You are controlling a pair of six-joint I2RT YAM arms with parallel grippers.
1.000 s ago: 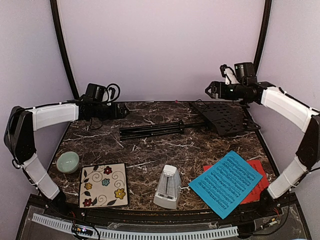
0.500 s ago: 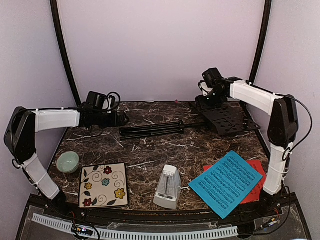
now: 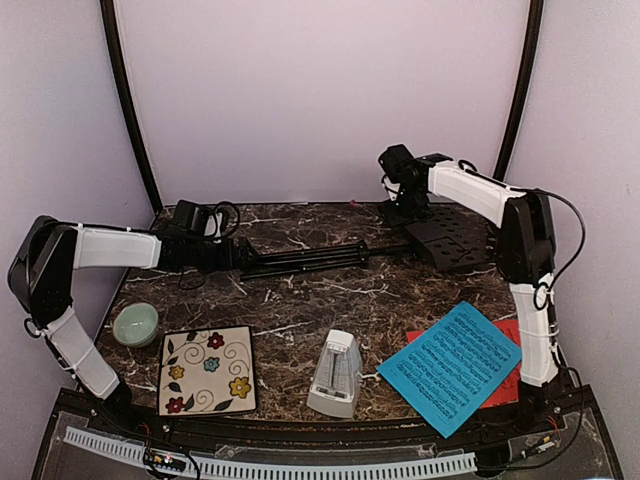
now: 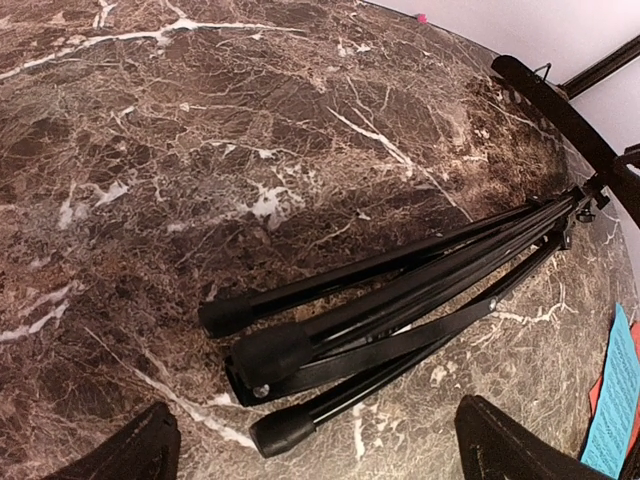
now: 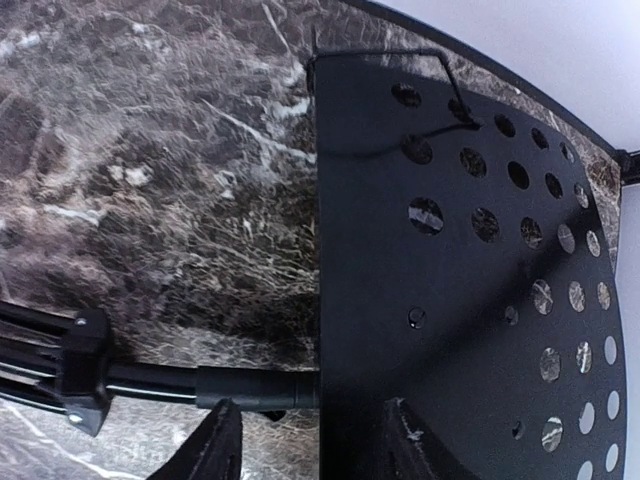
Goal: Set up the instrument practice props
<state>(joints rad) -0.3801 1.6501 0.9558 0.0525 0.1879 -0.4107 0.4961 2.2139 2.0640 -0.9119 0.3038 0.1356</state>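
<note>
Right gripper (image 5: 310,415) over stand desk (image 5: 450,300) (jaws apart); bowl (image 3: 135,324) beside tile (image 3: 207,369).

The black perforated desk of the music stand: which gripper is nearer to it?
Right. The right gripper straddles the desk at its edge, where the pole joins; the left gripper is at the opposite end, over the folded tripod feet.

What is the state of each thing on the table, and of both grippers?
stand, lying flat, legs folded together
metronome, upright
blue sheet, flat, overlapping the red sheet
red sheet, flat, mostly covered
bowl, upright, looks empty
tile, flat, pattern up
left gripper, open wide, at the stand's feet
right gripper, open, jaws astride the edge of the desk
</note>
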